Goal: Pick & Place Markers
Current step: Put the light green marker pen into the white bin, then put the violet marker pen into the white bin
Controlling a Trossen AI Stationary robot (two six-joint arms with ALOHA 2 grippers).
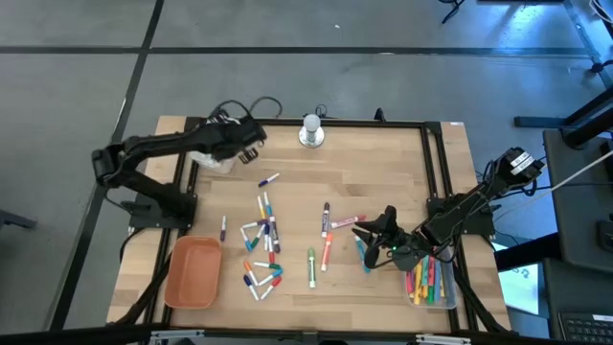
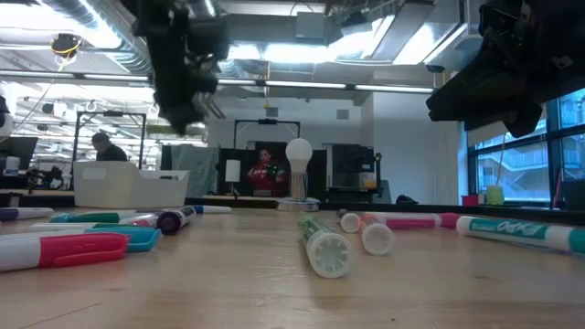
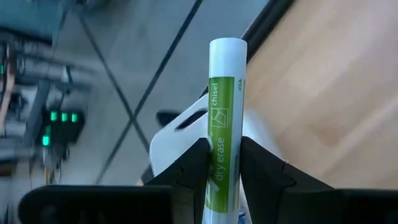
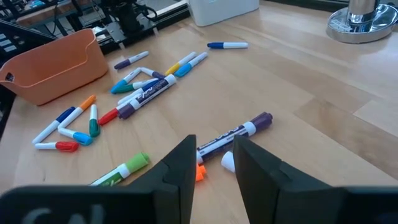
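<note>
Patience first: my left gripper point(image 3: 219, 165) pinches a green marker point(image 3: 224, 112) over the white tray point(image 1: 213, 158), I think; I'd centre it before releasing. Right gripper point(image 4: 212, 165) hangs part-open, empty.

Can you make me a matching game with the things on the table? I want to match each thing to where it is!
Things:
1. green marker
2. orange tray
3. clear tray
4. purple marker

Places:
A. by the right arm, full of markers
B. empty, at the table's near left corner
C. pinched in the left gripper, above the white bin
D. lying on the wood just ahead of the right gripper

Pairs: 1-C, 2-B, 3-A, 4-D
</note>
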